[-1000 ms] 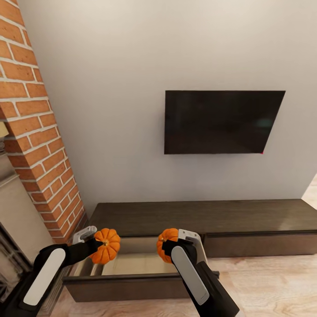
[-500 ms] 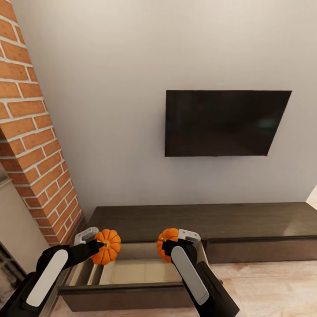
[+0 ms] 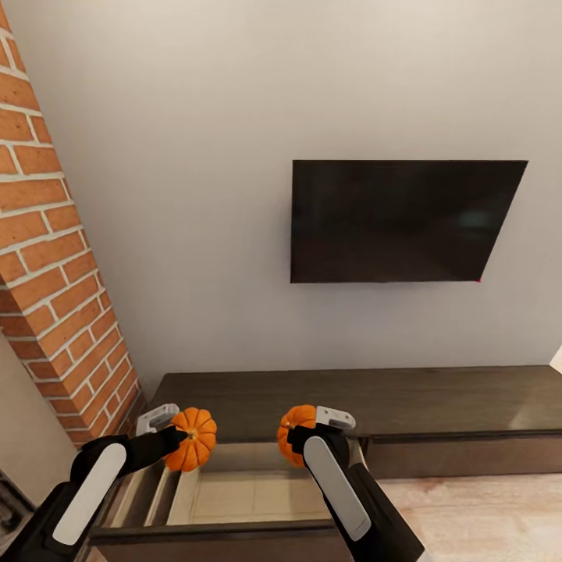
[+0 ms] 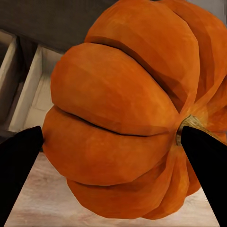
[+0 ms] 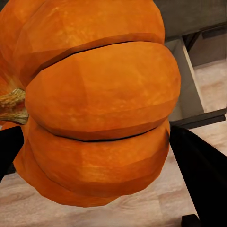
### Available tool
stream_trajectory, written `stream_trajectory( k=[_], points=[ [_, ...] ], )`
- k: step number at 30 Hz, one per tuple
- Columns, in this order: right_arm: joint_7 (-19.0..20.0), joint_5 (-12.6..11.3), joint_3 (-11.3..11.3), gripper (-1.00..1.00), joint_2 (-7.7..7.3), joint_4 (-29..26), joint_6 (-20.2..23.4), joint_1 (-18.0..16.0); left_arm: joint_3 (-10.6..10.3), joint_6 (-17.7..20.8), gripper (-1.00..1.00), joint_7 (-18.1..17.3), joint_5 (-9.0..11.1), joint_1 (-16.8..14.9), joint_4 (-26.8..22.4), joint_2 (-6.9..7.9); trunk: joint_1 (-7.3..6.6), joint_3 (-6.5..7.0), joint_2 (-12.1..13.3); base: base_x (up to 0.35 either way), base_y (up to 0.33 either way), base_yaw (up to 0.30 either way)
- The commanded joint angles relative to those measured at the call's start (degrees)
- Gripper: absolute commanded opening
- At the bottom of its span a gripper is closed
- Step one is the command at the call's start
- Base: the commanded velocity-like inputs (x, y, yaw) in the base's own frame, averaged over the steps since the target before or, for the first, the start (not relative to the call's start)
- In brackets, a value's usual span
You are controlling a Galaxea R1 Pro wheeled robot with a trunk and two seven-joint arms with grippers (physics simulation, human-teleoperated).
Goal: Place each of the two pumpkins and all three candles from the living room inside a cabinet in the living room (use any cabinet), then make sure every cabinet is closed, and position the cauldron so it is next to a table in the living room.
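Each of my grippers holds a ribbed orange pumpkin above the open drawer (image 3: pixel 250 492) of the dark brown cabinet (image 3: pixel 351 394). My left gripper (image 3: pixel 181 439) is shut on one pumpkin (image 3: pixel 193 439), which sits large between the black fingers (image 4: pixel 19 170) in the left wrist view as pumpkin (image 4: pixel 127 113). My right gripper (image 3: pixel 300 431) is shut on the other pumpkin (image 3: pixel 297 428), seen close as pumpkin (image 5: pixel 94 99) in the right wrist view. The drawer's pale beige inside lies below both. No candles or cauldron are in view.
A brick fireplace (image 3: pixel 47 265) rises at the left, close to my left arm. A black TV (image 3: pixel 402 221) hangs on the grey wall above the cabinet. A shut drawer front (image 3: pixel 468 454) runs to the right, with pale wood floor (image 3: pixel 484 519) before it.
The camera has moved closer to the cabinet and wall; the open drawer now lies lower in view, under both held pumpkins. Both grips are unchanged.
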Motion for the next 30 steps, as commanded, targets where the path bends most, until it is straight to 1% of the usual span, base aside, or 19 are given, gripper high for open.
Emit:
stream_trajectory(
  k=[1, 3, 4, 6, 8, 10, 11, 14, 19, 23, 26, 28, 30],
  points=[
    [-0.15, -0.02, 0.01, -1.00, 0.00, 0.01, 0.06, 0.00, -0.02, 0.00, -1.00, 0.32, -0.13, -0.01, 0.00, -0.44, 0.00, 0.00, 0.00, 0.076, -0.018, 0.000],
    [-0.11, -0.06, 0.03, -1.00, 0.00, 0.01, 0.28, -0.02, -0.06, 0.02, -1.00, 1.24, -0.37, -0.01, 0.00, -1.18, 0.00, 0.00, 0.00, 0.044, -0.010, 0.000],
    [-0.06, -0.09, 0.05, -1.00, 0.00, 0.10, 0.46, -0.05, -0.09, 0.04, -1.00, 2.17, -0.82, -0.01, 0.00, -1.71, 0.00, 0.00, 0.00, 0.025, -0.006, 0.000],
    [0.66, -0.13, 0.06, -1.00, 0.00, 0.83, 1.06, -0.75, -0.09, 0.04, -1.00, 4.30, -2.37, -0.01, 0.00, -2.90, 0.00, 0.00, 0.00, 0.013, -0.003, 0.000],
    [2.35, -0.27, 0.07, -1.00, 0.00, 2.08, 2.33, -1.96, -0.07, 0.07, -1.00, 5.86, -3.81, -0.01, 0.00, -4.25, 0.00, 0.00, 0.00, 0.005, -0.001, 0.000],
    [4.29, -0.30, -0.04, -1.00, 0.00, 3.43, 4.01, -2.72, -0.06, 0.05, -1.00, 6.56, -4.48, -0.01, 0.00, -4.96, 0.00, 0.00, 0.00, 0.002, -0.001, 0.000],
    [4.94, -0.27, -0.08, -1.00, 0.00, 3.95, 4.72, -2.91, -0.07, 0.04, -1.00, 6.74, -4.66, -0.01, 0.00, -5.15, 0.22, -0.18, -0.40, 0.001, 0.000, 0.000],
    [5.78, -0.26, -0.19, -1.00, 0.00, 4.72, 5.75, -3.17, -0.07, 0.01, -1.00, 6.97, -4.94, -0.01, 0.00, -5.46, 0.88, -0.71, -1.61, 0.000, 0.000, 0.000],
    [6.05, -0.32, -0.23, -1.00, 0.00, 5.09, 6.27, -3.25, -0.06, -0.03, -1.00, 7.10, -5.02, -0.01, 0.00, -5.57, 1.98, -1.61, -3.61, 0.000, 0.000, 0.000],
    [6.41, -0.39, 0.17, -1.00, -0.15, 5.18, 6.95, -3.25, -0.09, -0.09, -1.00, 7.10, -5.03, -0.01, 0.00, -5.58, 2.85, -2.33, -5.22, 0.000, 0.000, 0.000],
    [7.63, -0.26, 0.67, -1.00, -0.27, 5.26, 7.20, -3.26, -0.12, -0.13, -1.00, 7.12, -5.03, -0.01, 0.00, -5.63, 3.51, -2.87, -6.42, 0.000, 0.000, 0.000],
    [8.62, -0.12, 1.27, -1.00, -0.35, 5.28, 7.22, -3.26, -0.69, -0.17, -1.00, 7.12, -4.98, -0.01, 0.02, -5.70, 3.95, -3.23, -7.22, 0.000, 0.000, 0.000],
    [9.49, -0.02, 2.28, -1.00, -0.39, 5.40, 7.16, -3.26, -1.93, -0.51, -1.00, 7.13, -4.96, -0.01, 0.11, -5.94, 4.39, -3.59, -8.02, 0.000, 0.000, 0.000]
  ],
)
